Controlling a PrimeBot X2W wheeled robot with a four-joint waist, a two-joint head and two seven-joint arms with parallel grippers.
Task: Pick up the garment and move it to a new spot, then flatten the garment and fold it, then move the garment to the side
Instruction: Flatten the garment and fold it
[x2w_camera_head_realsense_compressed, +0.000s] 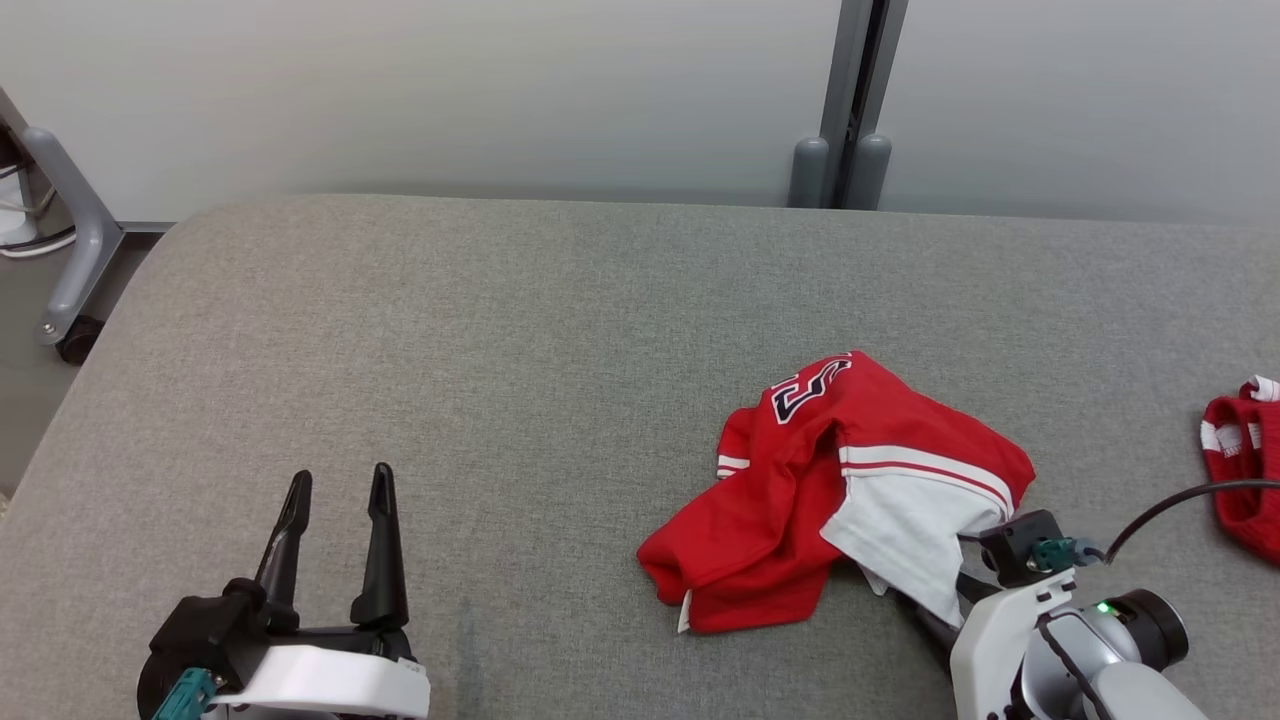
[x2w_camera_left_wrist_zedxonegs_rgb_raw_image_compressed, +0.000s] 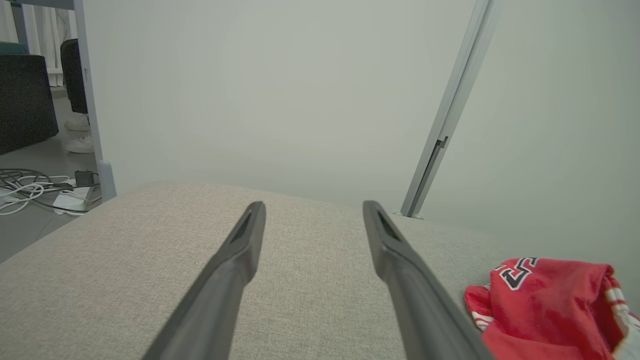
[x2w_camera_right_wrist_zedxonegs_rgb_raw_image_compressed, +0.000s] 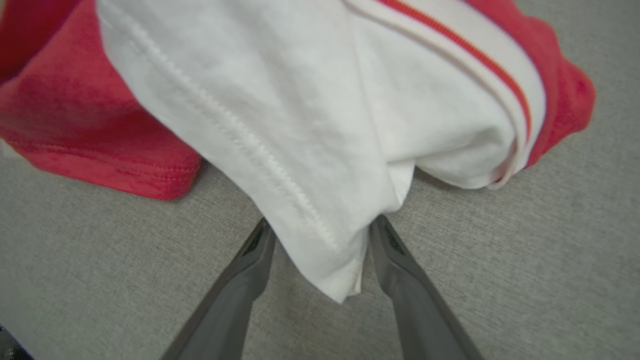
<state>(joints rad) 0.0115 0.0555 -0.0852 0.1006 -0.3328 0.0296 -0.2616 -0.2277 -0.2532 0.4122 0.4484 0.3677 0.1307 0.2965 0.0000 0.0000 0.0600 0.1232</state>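
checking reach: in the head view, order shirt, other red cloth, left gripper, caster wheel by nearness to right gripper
From the right gripper:
1. shirt, at its fingers
2. other red cloth, right edge
3. left gripper, lower left
4. caster wheel, far left floor

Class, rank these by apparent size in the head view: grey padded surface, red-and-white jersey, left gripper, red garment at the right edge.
1. grey padded surface
2. red-and-white jersey
3. left gripper
4. red garment at the right edge; the gripper sits nearer the camera, the garment is cut off by the frame.
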